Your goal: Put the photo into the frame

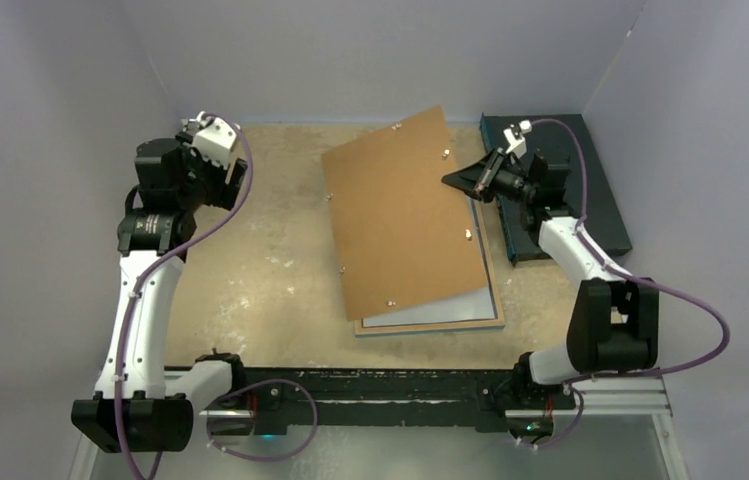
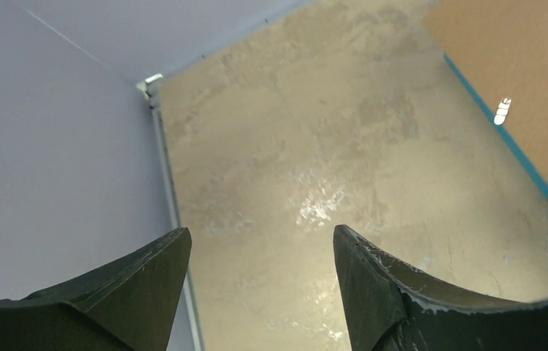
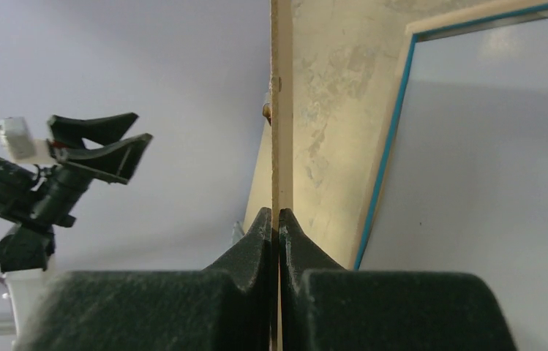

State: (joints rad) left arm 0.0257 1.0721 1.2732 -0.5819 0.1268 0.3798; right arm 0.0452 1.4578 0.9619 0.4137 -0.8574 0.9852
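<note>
The right jaws are clenched on the thin edge of the brown backing board (image 3: 282, 110), which the right wrist view shows edge-on as a pale strip pinched between the two dark tips. From above, that board (image 1: 405, 210) is held by its right side and lies askew over the frame (image 1: 450, 325), covering most of it. Small metal tabs (image 1: 467, 233) dot the board's rim. The frame lies flat on the tabletop (image 1: 270, 260) near the middle, slightly right. It is back side up, with pale bare-wood rails showing along its near edge and near right corner. The right wrist view picks out a bright blue line running inside the wooden rail (image 3: 402, 110). Its opening holds a flat pale grey-white sheet (image 1: 440, 308). Whether that is the photo's plain back cannot be told, and no printed side shows. Just right of the frame, under the right arm, lies a dark teal slab (image 1: 605, 210). The left jaws are released, spread with nothing between them, and hang over bare tabletop near the far left wall, well apart from the frame.
</note>
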